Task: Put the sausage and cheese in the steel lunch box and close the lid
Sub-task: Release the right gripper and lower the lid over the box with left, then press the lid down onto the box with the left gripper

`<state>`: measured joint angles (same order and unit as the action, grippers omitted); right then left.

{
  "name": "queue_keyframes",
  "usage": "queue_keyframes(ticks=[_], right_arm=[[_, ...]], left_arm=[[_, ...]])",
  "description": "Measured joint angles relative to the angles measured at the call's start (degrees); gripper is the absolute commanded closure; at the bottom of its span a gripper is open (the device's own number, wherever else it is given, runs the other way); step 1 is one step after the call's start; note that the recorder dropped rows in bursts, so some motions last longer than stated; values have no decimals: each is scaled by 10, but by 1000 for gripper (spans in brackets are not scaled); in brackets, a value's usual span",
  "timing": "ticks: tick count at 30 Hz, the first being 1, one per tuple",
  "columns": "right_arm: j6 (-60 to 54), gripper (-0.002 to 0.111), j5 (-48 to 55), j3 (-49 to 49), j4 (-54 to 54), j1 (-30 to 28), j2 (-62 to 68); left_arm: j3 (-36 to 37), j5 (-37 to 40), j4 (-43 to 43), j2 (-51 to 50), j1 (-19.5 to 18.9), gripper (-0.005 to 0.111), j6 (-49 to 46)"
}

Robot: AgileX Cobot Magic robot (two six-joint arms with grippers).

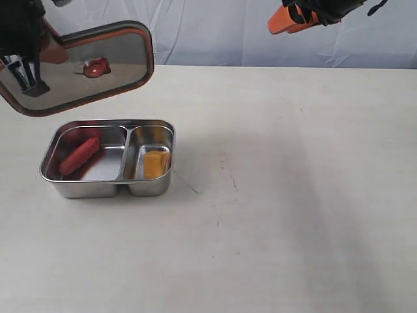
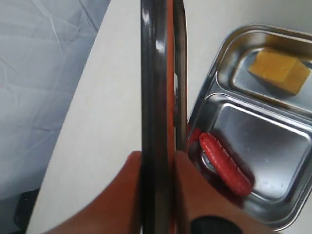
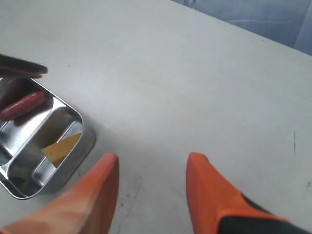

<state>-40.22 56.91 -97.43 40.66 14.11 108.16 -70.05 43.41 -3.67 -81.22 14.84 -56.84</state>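
The steel lunch box (image 1: 151, 126) sits on the table at the left. The red sausage (image 1: 79, 155) lies in its larger compartment and the yellow cheese (image 1: 155, 163) in the smaller one. My left gripper (image 1: 49, 44) is shut on the dark lid (image 1: 120, 62), which hangs tilted in the air above and behind the box, red valve showing. In the left wrist view the lid (image 2: 157, 73) appears edge-on between the orange fingers (image 2: 195, 195), with the sausage (image 2: 224, 163) and cheese (image 2: 279, 69) below. My right gripper (image 1: 293, 19) is raised at the top right, open and empty (image 3: 152, 161).
The pale tabletop (image 1: 293, 195) stretches right of the box with faint scuff marks. A light wrinkled backdrop (image 1: 215, 32) stands behind the table's far edge.
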Motion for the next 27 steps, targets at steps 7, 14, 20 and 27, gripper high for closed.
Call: queue_keyframes(ticks=[7, 14, 20, 27], right_arm=[[-3, 65, 0, 0, -39, 0, 0], [-4, 65, -7, 0, -53, 0, 0], [-4, 65, -8, 0, -54, 0, 0], [-5, 65, -10, 0, -58, 0, 0]], left_arm=[[29, 10, 240, 1, 126, 107, 133], [194, -62, 626, 1, 241, 107, 521], [283, -112, 773, 2, 263, 107, 684], [352, -137, 875, 3, 263, 107, 819]])
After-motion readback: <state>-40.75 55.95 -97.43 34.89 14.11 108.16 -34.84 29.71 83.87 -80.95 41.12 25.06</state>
